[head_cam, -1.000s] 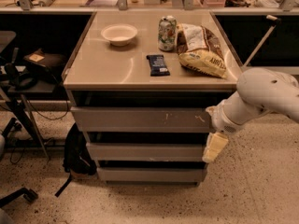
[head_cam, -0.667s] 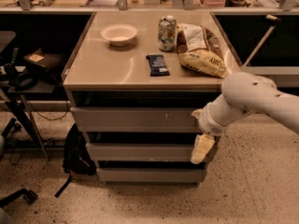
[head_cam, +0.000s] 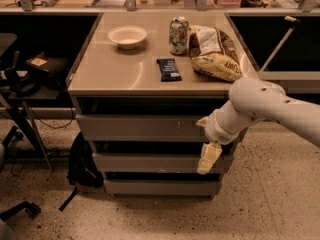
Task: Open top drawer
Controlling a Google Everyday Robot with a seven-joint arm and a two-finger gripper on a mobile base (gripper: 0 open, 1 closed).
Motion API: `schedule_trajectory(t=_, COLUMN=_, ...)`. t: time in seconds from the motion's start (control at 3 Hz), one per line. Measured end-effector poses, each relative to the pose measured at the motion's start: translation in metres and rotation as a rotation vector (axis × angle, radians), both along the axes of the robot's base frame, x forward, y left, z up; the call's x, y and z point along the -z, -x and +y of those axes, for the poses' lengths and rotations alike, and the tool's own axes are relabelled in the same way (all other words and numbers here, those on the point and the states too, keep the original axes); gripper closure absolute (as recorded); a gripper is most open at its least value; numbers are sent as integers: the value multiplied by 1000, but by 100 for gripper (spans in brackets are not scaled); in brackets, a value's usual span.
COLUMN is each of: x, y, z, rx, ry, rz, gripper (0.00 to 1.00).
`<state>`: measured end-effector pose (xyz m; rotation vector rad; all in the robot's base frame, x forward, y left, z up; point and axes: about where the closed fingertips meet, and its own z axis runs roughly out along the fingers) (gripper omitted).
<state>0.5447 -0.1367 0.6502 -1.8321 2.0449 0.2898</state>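
The top drawer (head_cam: 145, 127) is the widest grey front of three under the tan tabletop (head_cam: 125, 74), with small white scuffs right of centre. Its tray does not show. Two slimmer grey fronts (head_cam: 145, 162) lie below it. My white arm reaches in from the right. My gripper (head_cam: 208, 157) hangs cream-coloured below the wrist, in front of the right end of the second drawer front, just under the top drawer's lower right part.
On the tabletop are a white bowl (head_cam: 127, 35), a can (head_cam: 178, 35), a chip bag (head_cam: 215, 54) and a dark snack bar (head_cam: 169, 69). A black bag (head_cam: 82, 161) leans by the cabinet's left. Chair parts and cables are at far left.
My arm has swung left across the drawer fronts, and the gripper has moved from off the cabinet's right edge to in front of its right end.
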Motion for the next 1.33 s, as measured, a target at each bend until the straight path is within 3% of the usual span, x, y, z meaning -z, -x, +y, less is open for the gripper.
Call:
schedule_trajectory(t=0.33, x=-30, y=-7, z=-17, rx=26, ry=1, rz=-32, gripper=0)
schedule_trajectory(t=0.67, x=-30, y=-7, z=-17, rx=26, ry=1, rz=-32, gripper=0)
schedule_trajectory(t=1.0, x=-6, y=-29, z=6, rx=10, ry=25, rz=-22, gripper=0)
schedule_trajectory(t=1.33, x=21, y=-58, z=51, rx=-29, ry=48, rz=-15, gripper=0)
